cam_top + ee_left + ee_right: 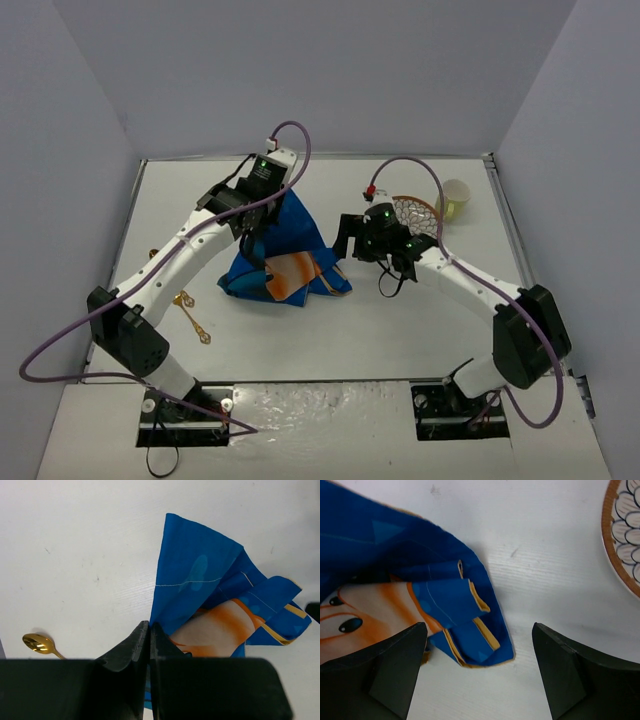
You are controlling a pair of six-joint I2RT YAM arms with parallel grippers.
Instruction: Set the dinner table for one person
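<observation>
The white dinner table (400, 320) carries a crumpled blue cartoon placemat (285, 255). My left gripper (262, 218) is shut on the placemat's upper part and holds it lifted into a peak. In the left wrist view the gripper (149, 626) has its jaws pressed together with blue cloth (195, 580) between and beyond them. My right gripper (346, 243) is open beside the placemat's right corner. In the right wrist view the gripper (477, 632) straddles the folded, yellow-edged corner (470, 615) without touching it.
A patterned plate (415, 212) lies behind the right gripper and also shows in the right wrist view (625, 540). A yellow-green cup (455, 200) stands at the back right. Gold cutlery (190, 312) lies at the left, with a gold spoon (37, 642) in the left wrist view.
</observation>
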